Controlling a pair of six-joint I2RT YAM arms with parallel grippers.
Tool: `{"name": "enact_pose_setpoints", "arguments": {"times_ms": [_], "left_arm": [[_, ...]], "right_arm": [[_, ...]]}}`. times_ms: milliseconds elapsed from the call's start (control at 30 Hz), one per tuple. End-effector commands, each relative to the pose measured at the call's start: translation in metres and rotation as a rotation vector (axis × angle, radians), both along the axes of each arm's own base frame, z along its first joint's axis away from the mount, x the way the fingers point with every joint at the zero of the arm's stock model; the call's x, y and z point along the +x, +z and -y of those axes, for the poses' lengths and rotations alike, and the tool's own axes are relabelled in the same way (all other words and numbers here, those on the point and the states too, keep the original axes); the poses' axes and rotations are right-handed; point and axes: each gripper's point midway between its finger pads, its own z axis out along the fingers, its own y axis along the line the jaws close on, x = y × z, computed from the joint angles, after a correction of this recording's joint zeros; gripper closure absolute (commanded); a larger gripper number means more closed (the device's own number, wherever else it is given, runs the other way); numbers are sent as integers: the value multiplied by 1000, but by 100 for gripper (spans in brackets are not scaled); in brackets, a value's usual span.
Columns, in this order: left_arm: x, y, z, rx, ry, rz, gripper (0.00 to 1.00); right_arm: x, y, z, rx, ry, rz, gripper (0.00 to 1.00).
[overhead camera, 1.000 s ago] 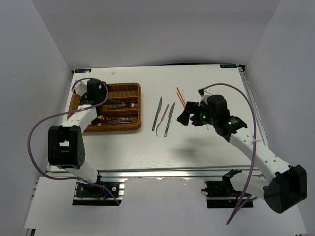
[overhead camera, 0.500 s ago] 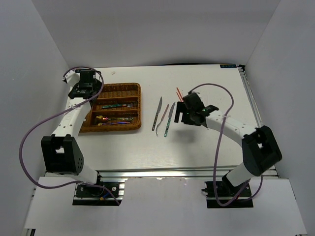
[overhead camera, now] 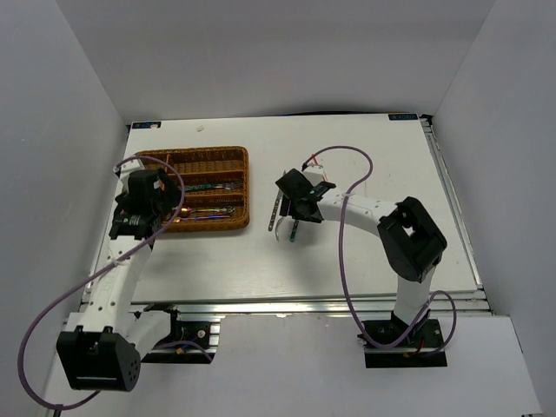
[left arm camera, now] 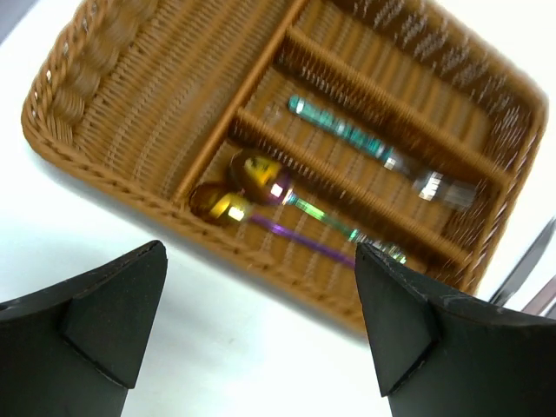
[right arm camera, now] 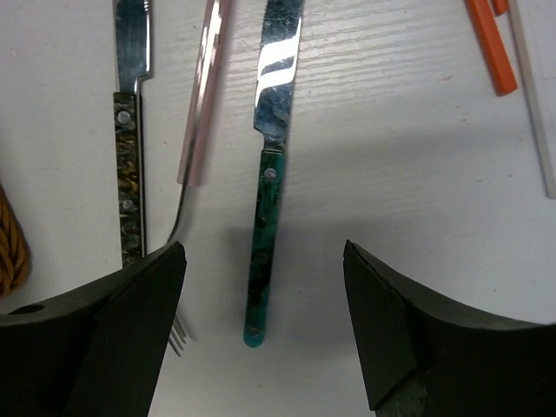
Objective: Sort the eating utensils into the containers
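The brown wicker tray (overhead camera: 246, 187) lies at the left; the left wrist view shows its wide crosswise section (left arm camera: 104, 104) bare. In its long sections lie a gold-bowled spoon (left arm camera: 217, 205), an iridescent spoon (left arm camera: 261, 178) and a green-handled fork (left arm camera: 373, 148). My left gripper (overhead camera: 152, 208) is open and empty above the tray's near left edge (left arm camera: 261, 250). My right gripper (overhead camera: 294, 200) is open and empty, its jaws either side of a green-handled knife (right arm camera: 265, 217). Beside it lie a dark-handled knife (right arm camera: 130, 174), a pink-handled fork (right arm camera: 201, 104), orange chopsticks (right arm camera: 488, 43) and a white stick (right arm camera: 534, 104).
The loose cutlery lies in a row on the white table (overhead camera: 373, 252), right of the tray. Grey walls close in the table at the back and both sides. Purple cables loop from both arms.
My left arm has drawn back from the tray's far left corner to its near left edge. My right arm has swung left and now hangs over the knives.
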Motion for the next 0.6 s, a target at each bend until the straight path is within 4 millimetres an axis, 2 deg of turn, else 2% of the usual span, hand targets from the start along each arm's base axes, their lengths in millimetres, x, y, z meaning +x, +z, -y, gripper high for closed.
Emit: {"name": "enact_pose_setpoints", "arguments": {"times_ms": [0, 100, 267, 333, 367, 567], "left_arm": [[-14, -4, 8, 35, -106, 20, 2], [-20, -11, 9, 33, -110, 20, 2], [-17, -16, 19, 7, -160, 14, 2], [-17, -17, 20, 8, -166, 6, 2], [-17, -18, 22, 5, -174, 2, 2], [-15, -20, 29, -11, -209, 1, 2]], "right_arm": [[18, 15, -14, 42, -54, 67, 23], [29, 13, -20, 31, -70, 78, 28], [53, 11, -39, 2, -78, 86, 45], [55, -2, -37, -41, -87, 59, 46], [60, 4, -39, -33, -103, 71, 48], [63, -14, -40, -2, -112, 41, 53]]}}
